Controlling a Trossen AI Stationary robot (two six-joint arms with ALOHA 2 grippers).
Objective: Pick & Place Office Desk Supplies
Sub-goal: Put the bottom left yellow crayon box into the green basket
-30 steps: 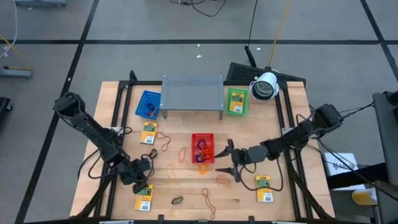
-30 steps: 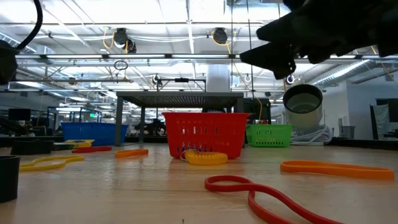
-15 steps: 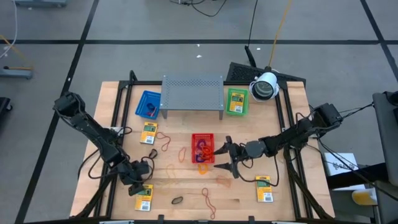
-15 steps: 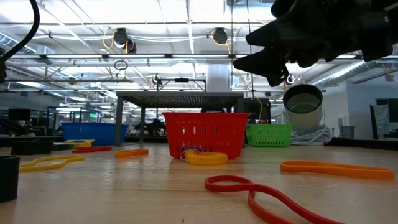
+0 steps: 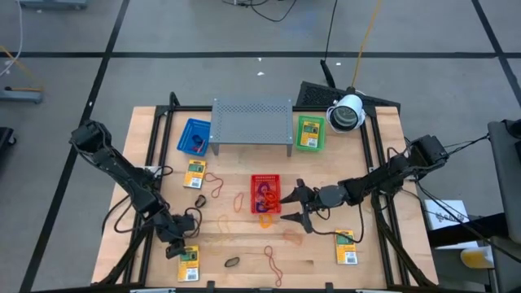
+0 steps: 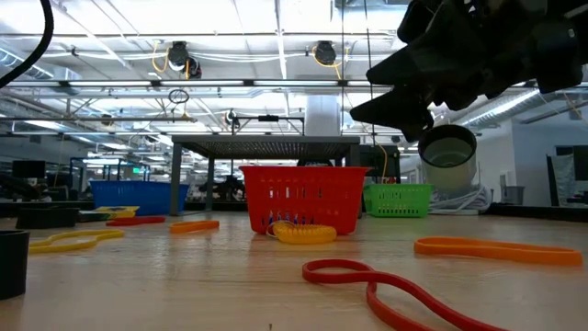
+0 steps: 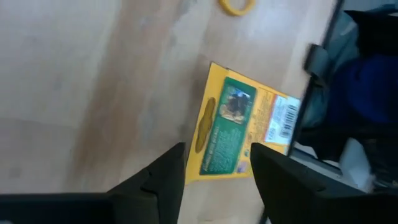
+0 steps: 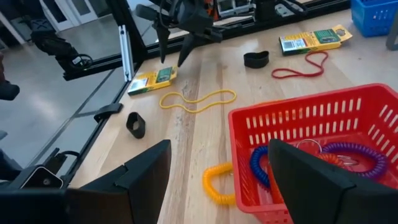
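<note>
Two robot claws over a desk of rubber bands and packets

The left gripper (image 5: 184,241) hangs open just above a yellow-and-green packet (image 7: 244,130), maybe not touching. The right gripper (image 5: 293,207) is partly open beside the red basket (image 5: 265,194).

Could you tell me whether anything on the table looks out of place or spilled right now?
Yes: an orange coiled loop lies on the wood against the outside of the red basket instead of inside it, and other bands, such as the yellow one, lie scattered loose across the table.
</note>
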